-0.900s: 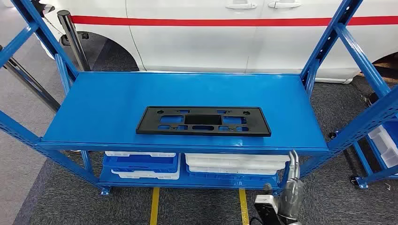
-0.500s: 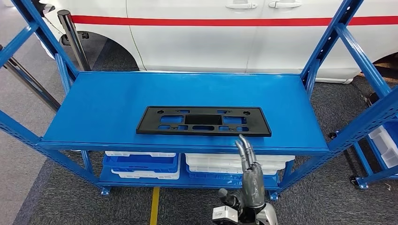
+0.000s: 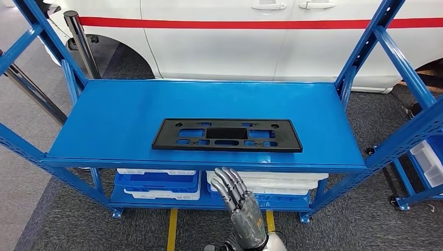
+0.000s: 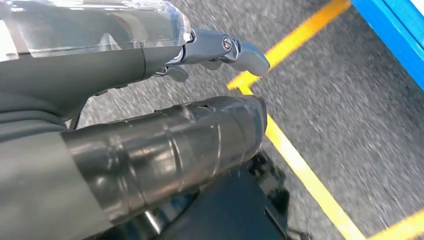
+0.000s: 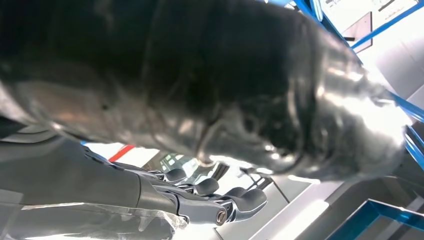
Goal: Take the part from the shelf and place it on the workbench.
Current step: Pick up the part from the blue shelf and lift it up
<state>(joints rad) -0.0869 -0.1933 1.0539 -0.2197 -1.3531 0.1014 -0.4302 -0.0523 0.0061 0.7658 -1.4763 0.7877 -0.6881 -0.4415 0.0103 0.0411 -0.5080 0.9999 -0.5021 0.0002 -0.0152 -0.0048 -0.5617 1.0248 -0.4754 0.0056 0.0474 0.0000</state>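
The part [image 3: 227, 135] is a long flat black plastic plate with several cut-outs, lying flat near the front of the blue shelf's top board [image 3: 120, 115]. My right hand [image 3: 241, 208] rises from below in the head view, in front of the shelf's front edge and under the part's middle, fingers spread and straight, holding nothing. In the right wrist view the same right hand [image 5: 200, 100] appears with its thick thumb close to the lens and its fingers [image 5: 220, 197] extended. My left hand [image 4: 165, 150] hangs over the grey floor, fingers [image 4: 225, 47] loosely extended, empty.
White and blue trays [image 3: 156, 184] are stacked on the shelf's lower board. Blue uprights [image 3: 365, 52] flank the top board on both sides. A white car with a red stripe [image 3: 251, 23] stands behind the shelf. Yellow floor lines [image 4: 300, 165] run under the left hand.
My right hand has moved left across the bottom of the head view, from the lower right to below the part's middle, and it has turned. The part has not moved.
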